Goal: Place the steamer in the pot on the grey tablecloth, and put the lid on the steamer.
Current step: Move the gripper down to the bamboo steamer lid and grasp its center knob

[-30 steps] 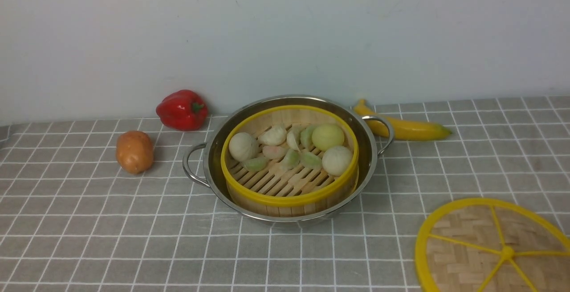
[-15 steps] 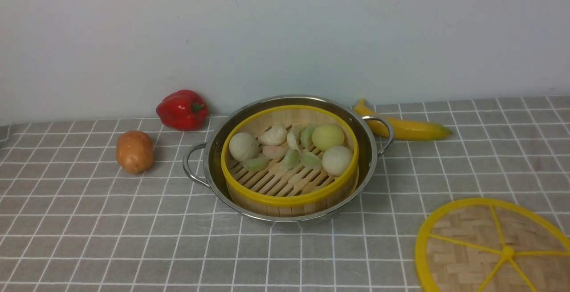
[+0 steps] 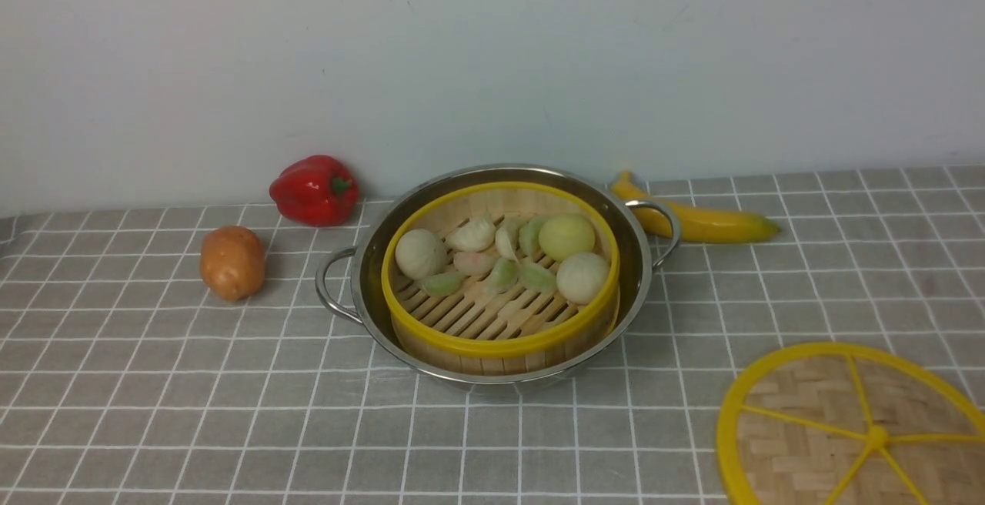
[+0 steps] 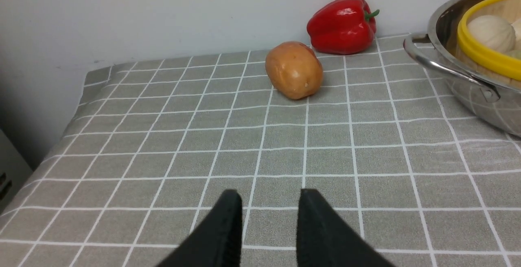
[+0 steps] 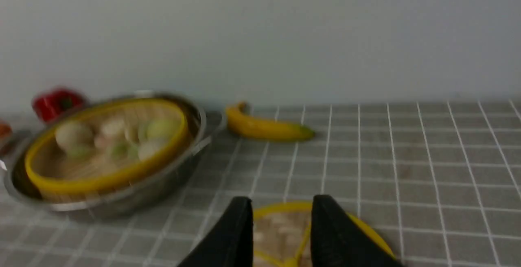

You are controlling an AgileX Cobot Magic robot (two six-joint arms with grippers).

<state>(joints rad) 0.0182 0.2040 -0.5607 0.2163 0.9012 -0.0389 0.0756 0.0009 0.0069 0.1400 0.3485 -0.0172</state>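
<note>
Grey tablecloth (image 3: 154, 382) lies under everything. Steamer (image 3: 500, 349) sits in the pot (image 3: 360, 282), mid frame, so only the lid (image 3: 800, 413), flat at lower right, is left. Right claw (image 5: 281, 202) hangs near it, open and empty. Left claw (image 4: 270, 195) is open and empty too.

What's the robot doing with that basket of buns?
It is setting up a steamer. The bamboo steamer, with buns inside, already sits in the steel pot on the grey tablecloth. The woven lid lies flat on the cloth, not yet on. The right end effector is open near the lid, holding nothing. The left end effector is open too, over bare cloth.
</note>
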